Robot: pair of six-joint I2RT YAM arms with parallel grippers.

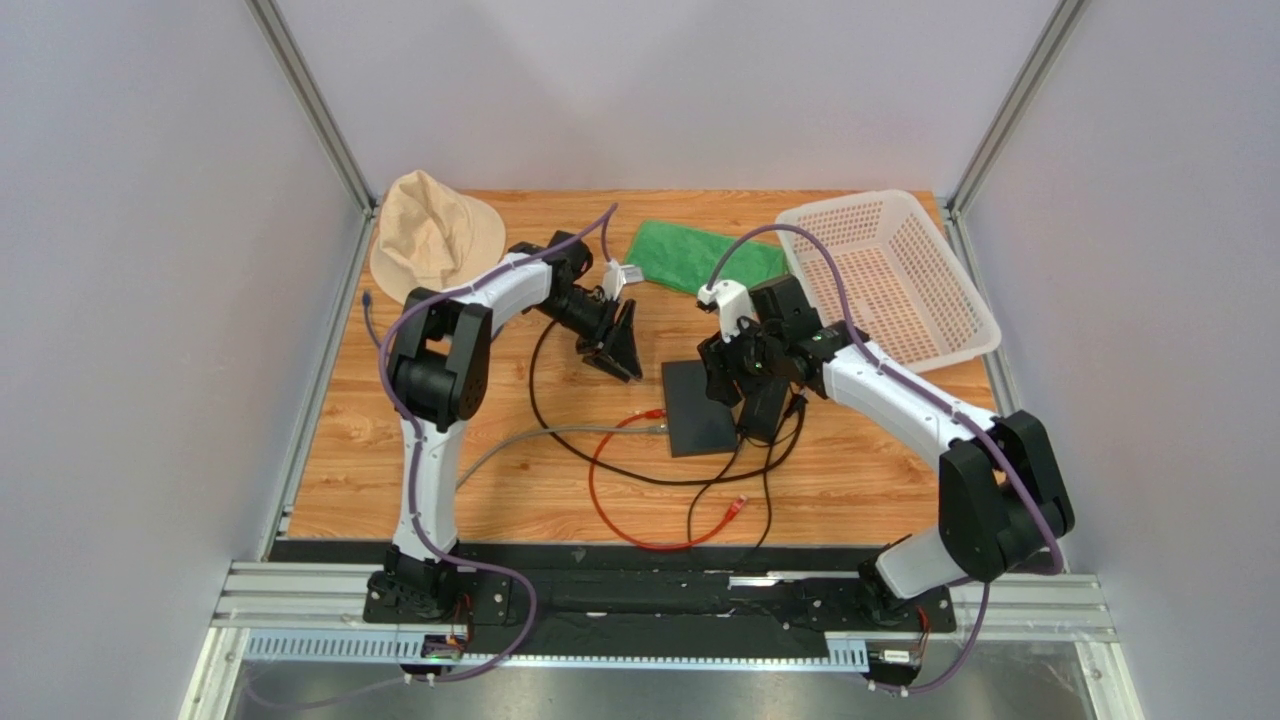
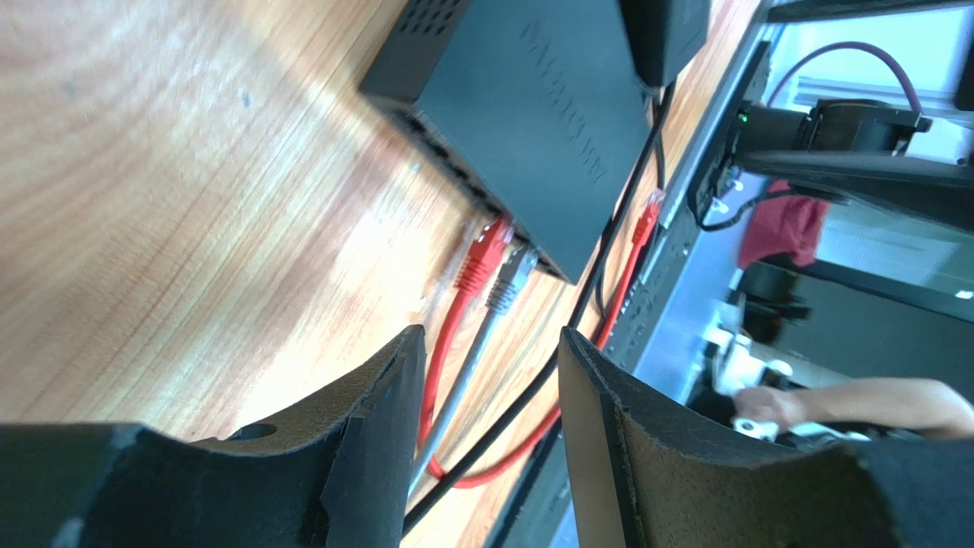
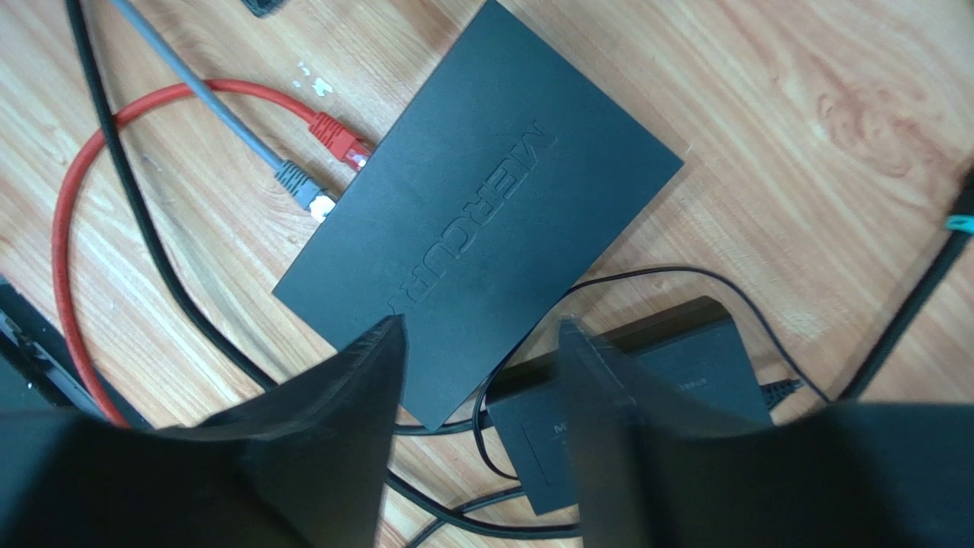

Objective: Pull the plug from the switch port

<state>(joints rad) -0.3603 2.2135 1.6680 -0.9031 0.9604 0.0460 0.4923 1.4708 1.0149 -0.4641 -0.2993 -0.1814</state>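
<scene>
The flat black switch (image 1: 699, 408) (image 3: 492, 217) (image 2: 526, 103) lies on the wood table. A red plug (image 3: 340, 139) (image 2: 486, 251) (image 1: 652, 414) and a grey plug (image 3: 303, 188) (image 2: 512, 274) sit side by side in its port side, which faces left. My left gripper (image 1: 615, 356) (image 2: 492, 343) hovers left of and behind the switch, open and aimed at the plugs, with nothing between its fingers. My right gripper (image 1: 763, 405) (image 3: 480, 331) hangs open above the switch's right corner and the black power adapter (image 3: 640, 400), holding nothing.
The red cable loops to a loose red plug (image 1: 735, 510) near the front edge. Black cable (image 1: 535, 375) curls around the switch. A beige hat (image 1: 428, 225), a green cloth (image 1: 699, 255) and a white basket (image 1: 894, 278) lie along the back.
</scene>
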